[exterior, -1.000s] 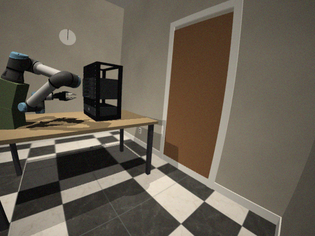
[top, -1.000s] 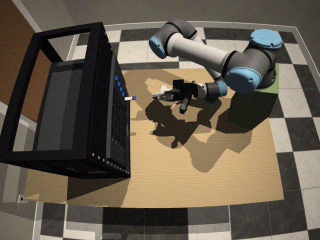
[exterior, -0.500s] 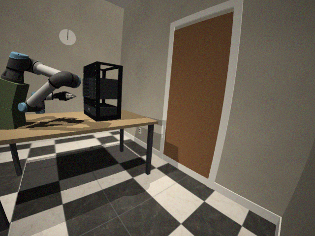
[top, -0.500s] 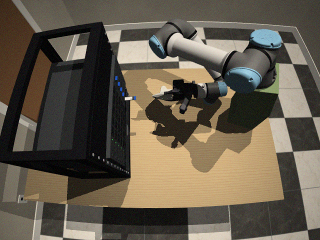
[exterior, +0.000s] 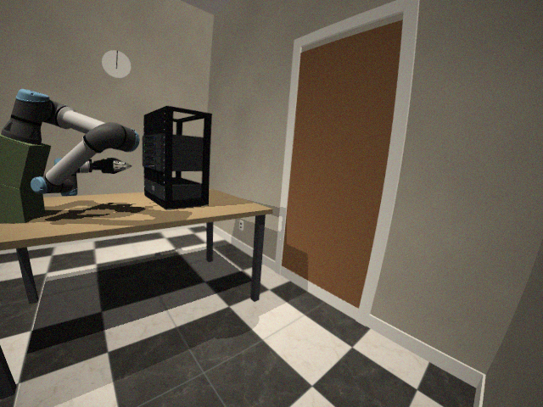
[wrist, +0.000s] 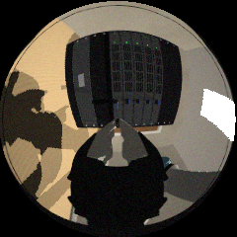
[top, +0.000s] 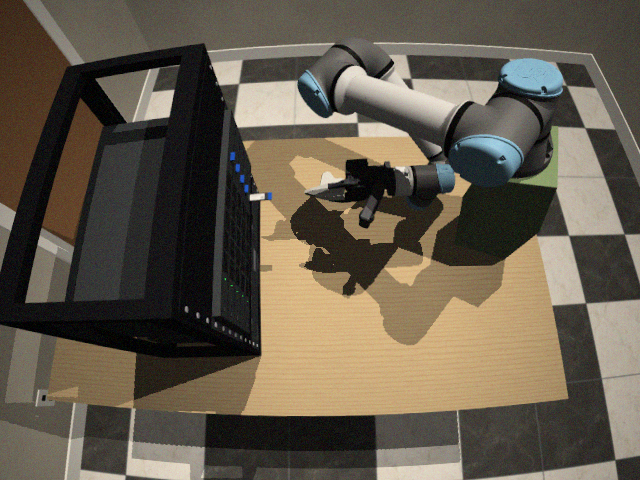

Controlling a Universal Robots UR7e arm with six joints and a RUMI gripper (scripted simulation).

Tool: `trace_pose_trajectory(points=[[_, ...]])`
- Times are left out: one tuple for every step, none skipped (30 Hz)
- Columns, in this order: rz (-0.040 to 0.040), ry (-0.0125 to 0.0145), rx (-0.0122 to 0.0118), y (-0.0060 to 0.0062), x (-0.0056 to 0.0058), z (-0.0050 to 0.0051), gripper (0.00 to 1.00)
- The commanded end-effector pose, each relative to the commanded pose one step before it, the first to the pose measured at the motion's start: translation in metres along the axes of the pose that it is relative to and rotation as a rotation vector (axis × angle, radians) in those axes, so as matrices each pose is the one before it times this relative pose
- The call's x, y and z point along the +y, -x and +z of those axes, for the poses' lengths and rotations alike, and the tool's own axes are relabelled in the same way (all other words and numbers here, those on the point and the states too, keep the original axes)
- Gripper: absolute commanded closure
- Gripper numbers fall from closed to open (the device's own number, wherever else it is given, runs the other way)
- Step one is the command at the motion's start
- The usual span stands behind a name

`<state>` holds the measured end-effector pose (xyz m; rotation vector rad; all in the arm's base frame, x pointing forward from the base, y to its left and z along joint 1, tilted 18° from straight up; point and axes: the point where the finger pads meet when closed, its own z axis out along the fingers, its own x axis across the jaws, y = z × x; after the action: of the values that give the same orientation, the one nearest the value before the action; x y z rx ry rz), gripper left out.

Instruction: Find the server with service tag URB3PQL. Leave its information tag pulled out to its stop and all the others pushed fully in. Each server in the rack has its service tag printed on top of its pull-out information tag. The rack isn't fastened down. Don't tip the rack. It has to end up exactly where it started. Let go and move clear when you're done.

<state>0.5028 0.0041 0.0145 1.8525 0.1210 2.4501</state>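
Note:
The black rack (top: 192, 155) (exterior: 168, 175) (wrist: 173, 84) stands upright on the table. One white information tag (top: 258, 196) with a blue end sticks out of the lowest of the blue-tagged servers; its blue end shows in the wrist view (wrist: 118, 105). The blue ends of several other tags, among them the top one (top: 232, 156) (wrist: 157, 103), sit close to the server fronts. No service tag text is readable. My gripper (top: 307, 192) (exterior: 130, 165) (wrist: 118, 118) is shut and empty, in front of the rack, a gap away from the pulled-out tag's blue end.
The wooden table (top: 413, 372) (exterior: 237, 210) carries the rack and reaches to the green robot pedestal (top: 532, 206) (exterior: 13, 175). A wider unit with a pale label (wrist: 81, 80) sits low in the rack. A wall and a brown door (exterior: 342, 153) are behind the rack.

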Motion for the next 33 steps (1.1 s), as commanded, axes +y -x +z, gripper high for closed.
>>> trace_pose_trajectory(points=[[0.00013,0.00004,0.00006,-0.00013,-0.00004,-0.00001,1.0],[0.0,0.0,0.0,0.0,0.0,0.0,1.0],[0.0,0.0,0.0,0.0,0.0,0.0,1.0],[0.0,0.0,0.0,0.0,0.0,0.0,1.0],[0.0,0.0,0.0,0.0,0.0,0.0,1.0],[0.0,0.0,0.0,0.0,0.0,0.0,1.0],[0.0,0.0,0.0,0.0,0.0,0.0,1.0],[0.0,0.0,0.0,0.0,0.0,0.0,1.0],[0.0,0.0,0.0,0.0,0.0,0.0,1.0],[0.0,0.0,0.0,0.0,0.0,0.0,1.0],[0.0,0.0,0.0,0.0,0.0,0.0,1.0],[0.0,0.0,0.0,0.0,0.0,0.0,1.0],[0.0,0.0,0.0,0.0,0.0,0.0,1.0],[0.0,0.0,0.0,0.0,0.0,0.0,1.0],[0.0,0.0,0.0,0.0,0.0,0.0,1.0],[-0.00002,0.0,0.00002,0.0,0.0,0.00001,1.0],[-0.00014,-0.00003,0.00016,0.0,0.0,0.00006,1.0],[-0.00037,-0.00008,0.00042,0.0,0.0,0.00016,1.0],[-0.00068,-0.00015,0.00078,0.00001,0.00001,0.0003,1.0],[-0.00105,-0.00023,0.00121,0.00001,0.00001,0.00047,1.0],[-0.00147,-0.00033,0.0017,0.00001,0.00001,0.00067,1.0],[-0.00191,-0.00042,0.00223,0.00001,0.00001,0.00088,1.0],[-0.00237,-0.00052,0.0028,0.00001,0.00001,0.00111,1.0],[-0.00269,-0.00059,0.00321,0.0,0.0,0.00135,1.0],[0.00001,0.0,0.00003,0.00003,0.00003,0.00159,1.0],[0.0,0.0,0.0,0.00004,0.00002,0.00183,1.0],[0.0,0.0,-0.00001,0.00004,0.00001,0.00207,1.0],[0.0,0.0,0.0,0.0,0.0,0.0,1.0],[0.0,0.0,0.0,0.0,0.0,0.0,1.0],[0.0,0.0,0.00001,0.00005,0.00003,0.00234,1.0],[-0.00001,0.0,-0.00002,0.00005,0.00002,0.00256,1.0],[0.0,0.0,0.00001,0.00006,0.00004,0.00282,1.0],[0.0,0.0,0.0,0.00006,0.00003,0.00303,1.0]])
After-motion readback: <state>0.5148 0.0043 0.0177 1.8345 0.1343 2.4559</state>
